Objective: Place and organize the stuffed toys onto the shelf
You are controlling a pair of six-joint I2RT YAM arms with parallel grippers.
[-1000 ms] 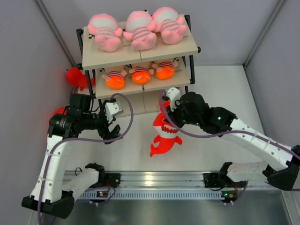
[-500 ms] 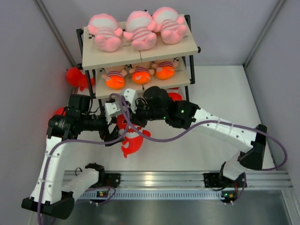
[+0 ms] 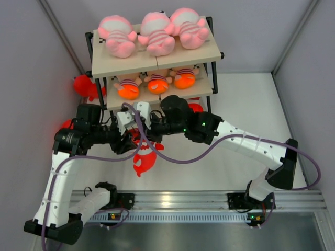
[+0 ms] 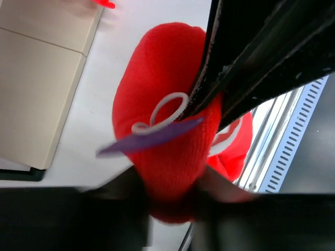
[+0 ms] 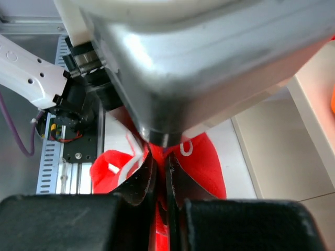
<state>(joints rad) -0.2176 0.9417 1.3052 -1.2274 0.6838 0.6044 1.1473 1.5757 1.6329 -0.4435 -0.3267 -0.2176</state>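
At the far left I see a red plush [image 3: 84, 86] on the counter [image 3: 235, 157], just beside the shelf's left legs. A second patch of red [image 3: 67, 124] shows behind my left arm's elbow, too hidden to name.

Next comes my left claw [image 4: 167, 196], low and near the front of the shelf. From its own camera the red shark [image 3: 142, 158] sits right between its fingers, and the plush seems to touch both. That part of the view is blurred, so I cannot tell whether the fingers are clamped on it or only standing around it.

The shark hangs tail-down over the counter, just near of the shelf and left of centre. A white loop [image 4: 162, 112] and a purple tag [image 4: 152, 138] show on its upper end.

My right claw [image 5: 160, 157] reaches across from the right and is pinched together on a fold of the shark's upper end, close above the left claw.

The shelf [image 3: 112, 65] stands at the far side. Three pink striped dolls [image 3: 157, 32] lie in a row on its top board. Three smaller striped dolls [image 3: 158, 83], with heads that look orange, lie on the middle board. Under the shelf's right half, another red plush [image 3: 194, 107] peeks out beside the right arm.
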